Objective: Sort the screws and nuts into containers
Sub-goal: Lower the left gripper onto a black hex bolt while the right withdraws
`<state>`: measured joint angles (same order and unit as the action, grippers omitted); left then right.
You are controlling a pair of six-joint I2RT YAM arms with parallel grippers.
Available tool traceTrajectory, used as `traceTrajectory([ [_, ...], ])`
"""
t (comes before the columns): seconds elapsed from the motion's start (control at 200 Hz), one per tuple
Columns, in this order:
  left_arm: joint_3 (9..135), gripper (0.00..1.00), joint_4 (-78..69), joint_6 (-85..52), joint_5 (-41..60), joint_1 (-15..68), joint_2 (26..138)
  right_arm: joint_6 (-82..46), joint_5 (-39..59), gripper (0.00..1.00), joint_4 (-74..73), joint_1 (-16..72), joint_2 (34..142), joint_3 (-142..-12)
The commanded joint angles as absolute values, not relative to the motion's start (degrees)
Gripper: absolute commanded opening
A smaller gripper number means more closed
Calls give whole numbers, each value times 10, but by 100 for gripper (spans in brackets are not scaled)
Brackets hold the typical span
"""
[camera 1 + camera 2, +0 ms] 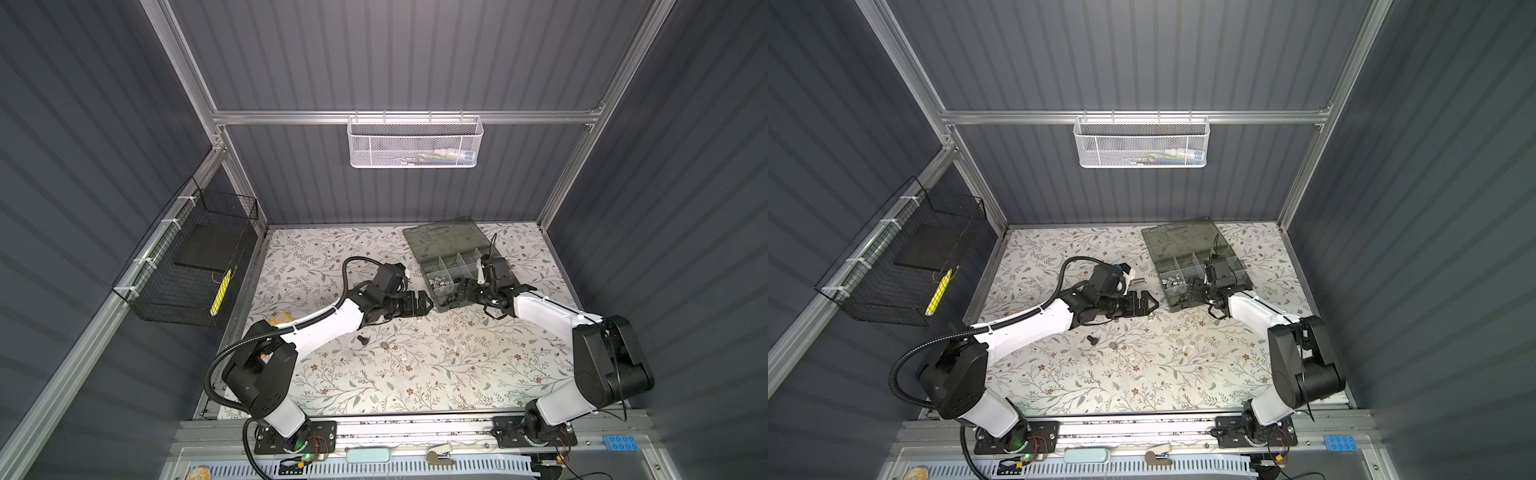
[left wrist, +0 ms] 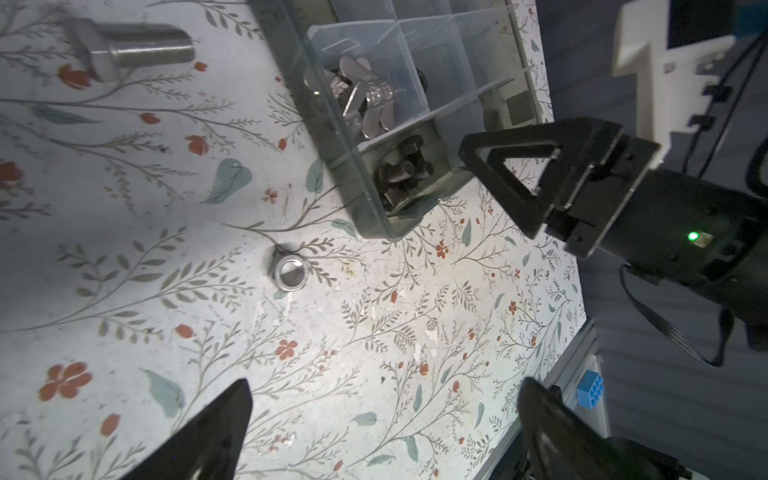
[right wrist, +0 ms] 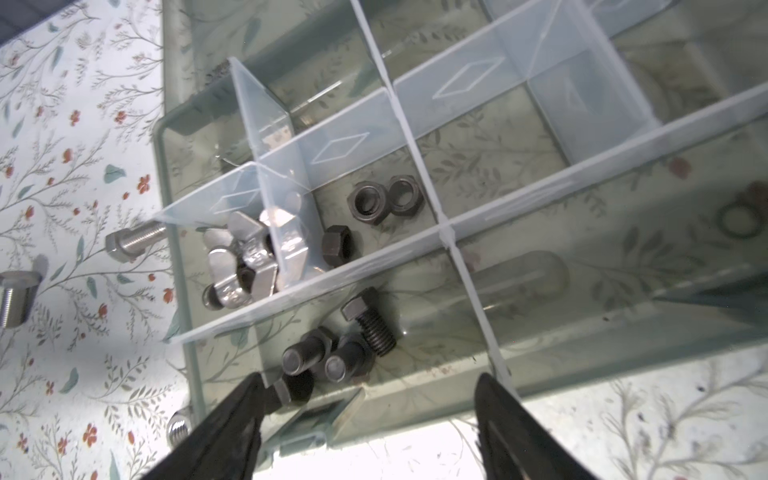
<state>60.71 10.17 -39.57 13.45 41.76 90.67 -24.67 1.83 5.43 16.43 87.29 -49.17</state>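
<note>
The grey-green organizer case (image 1: 478, 253) lies open at the back right; its compartments are the containers. My right gripper (image 3: 370, 395) hovers open over the near corner compartment, where several black screws (image 3: 368, 328) lie, one right beside a fingertip. A neighbouring compartment holds black nuts (image 3: 384, 199), and another holds silver wing-shaped pieces (image 3: 245, 262). My left gripper (image 2: 384, 399) is open and empty above the table, just left of the case (image 2: 374, 224). A silver nut (image 2: 289, 272) and a silver screw (image 2: 133, 48) lie loose on the table, as does a black screw (image 1: 363, 339).
A white mesh basket (image 1: 415, 143) hangs on the back wall. A black wire basket (image 1: 187, 266) hangs on the left wall. The case's lid (image 1: 444, 239) lies flat behind the compartments. More silver screws (image 3: 14, 299) lie left of the case.
</note>
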Motion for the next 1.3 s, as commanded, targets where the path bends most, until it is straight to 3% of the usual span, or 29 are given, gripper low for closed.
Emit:
traceTrajectory([
  [0.0,578,100,139,-376,131,394,869,-235,24,88,18,178,842,-472],
  [0.095,560,100,151,-371,132,378,843,-222,24,99,-1,194,830,-462],
  [0.42,535,100,266,-326,54,360,800,-138,-8,99,-51,297,802,-447],
  [0.775,482,100,277,-289,36,355,801,-44,5,99,-112,404,789,-423],
  [1.296,472,92,261,-241,53,308,853,-34,-21,99,-112,424,802,-430],
])
